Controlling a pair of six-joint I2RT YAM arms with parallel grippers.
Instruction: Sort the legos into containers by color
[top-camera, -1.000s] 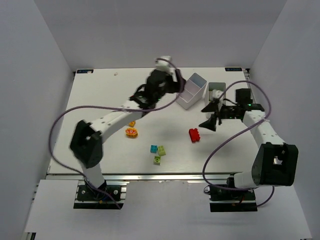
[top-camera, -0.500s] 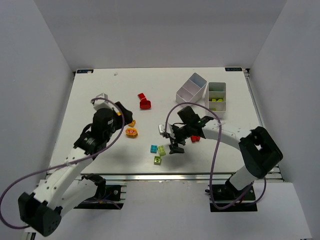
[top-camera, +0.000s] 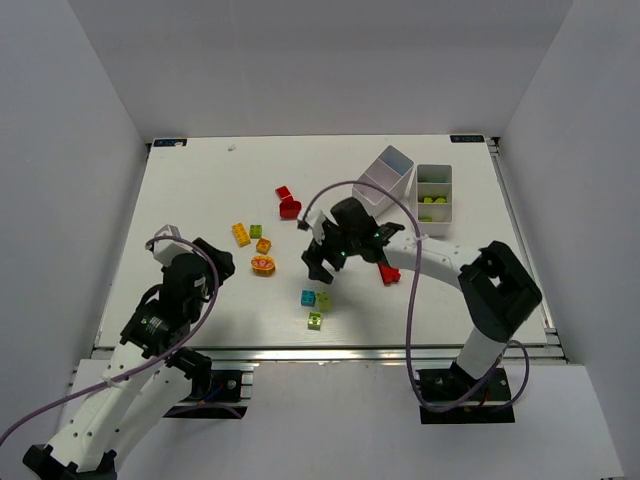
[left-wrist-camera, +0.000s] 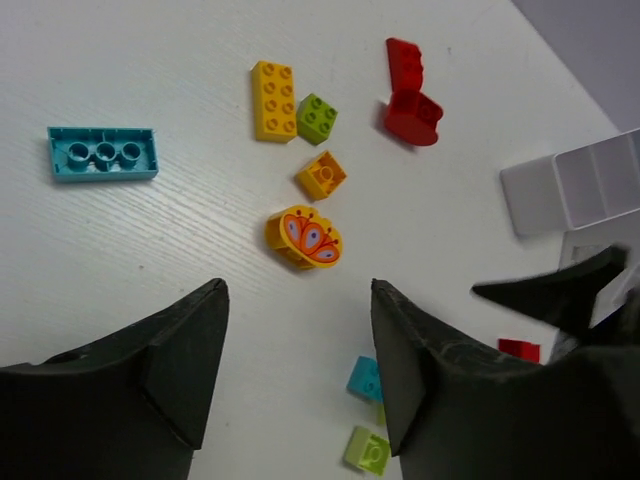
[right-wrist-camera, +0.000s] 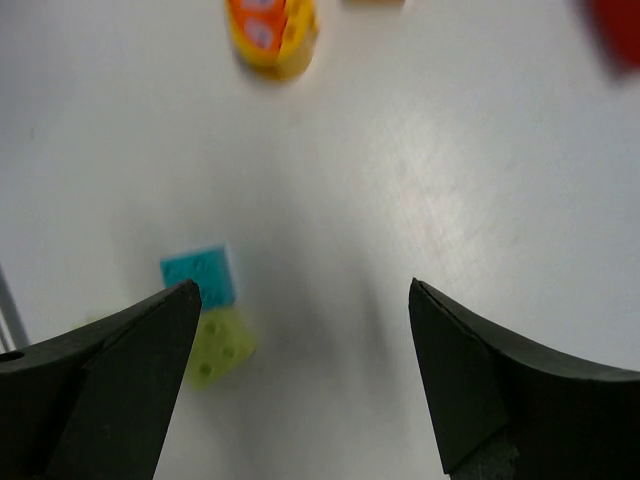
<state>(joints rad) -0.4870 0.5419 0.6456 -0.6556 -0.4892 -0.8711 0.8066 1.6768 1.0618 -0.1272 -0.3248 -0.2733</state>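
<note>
Links on left arm (top-camera: 100, 410) and right arm (top-camera: 440, 258): white, tubular. Joint housings are chunky and black. A thin purple cable (top-camera: 411, 320) runs in loose loops along each arm. Black base plates (top-camera: 465, 392) sit under both. Left gripper (left-wrist-camera: 297, 288) and right gripper (right-wrist-camera: 302, 288) have matte black, wedge-shaped fingers tapering to blunt tips. A white camera block (top-camera: 166, 237) sits at the left wrist.

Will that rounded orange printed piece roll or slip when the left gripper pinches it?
The orange piece looks like rigid, light plastic. Its curved, glossy edge may slip under a pinch. It lies flat, so rolling seems unlikely.
</note>
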